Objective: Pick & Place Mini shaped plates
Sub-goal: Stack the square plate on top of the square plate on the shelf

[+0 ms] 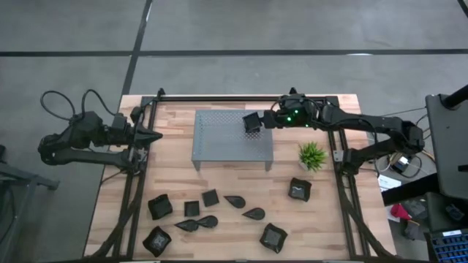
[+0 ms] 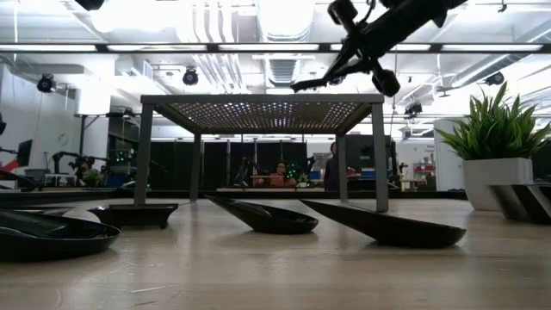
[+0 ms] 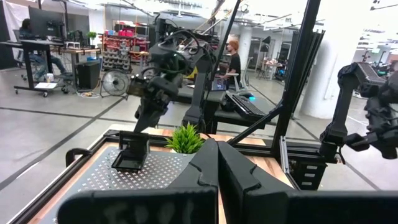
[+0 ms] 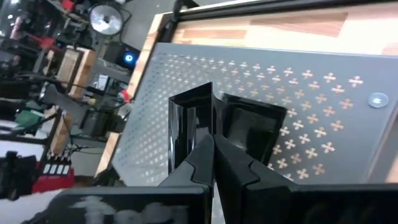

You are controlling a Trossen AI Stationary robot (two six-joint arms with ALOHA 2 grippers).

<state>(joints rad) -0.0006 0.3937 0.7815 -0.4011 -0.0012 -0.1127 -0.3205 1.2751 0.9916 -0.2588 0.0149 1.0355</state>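
Fingers of right gripper (image 4: 214, 140) are clenched on the rim of a square plate (image 1: 251, 122), held over the far right part of the grey perforated rack (image 1: 219, 142). Plate hangs tilted; in the left wrist view its lower edge is at or just above the rack top, contact not certain.

Left gripper (image 1: 150, 136) waits at the table's left edge w/ fingers pressed together, holding nothing.

Other mini plates (image 1: 208, 212) lie on the table (image 1: 175, 183) near its front edge, approx. ten, square and leaf-shaped mixed. Green plant (image 1: 312, 154) stands just right of the rack.

Risks from this state:
- Rim-only grip, plate tilted: release at this angle may let the plate tip over or slide on the metal instead of seating flat.
- Drop point is near the rack's right edge; a skid could carry the plate off toward the plant.
- Descent w/o levelling: lower corner hits first, plate may twist in the fingers.
- Withdrawal: fingers could drag the rim if opened too little.
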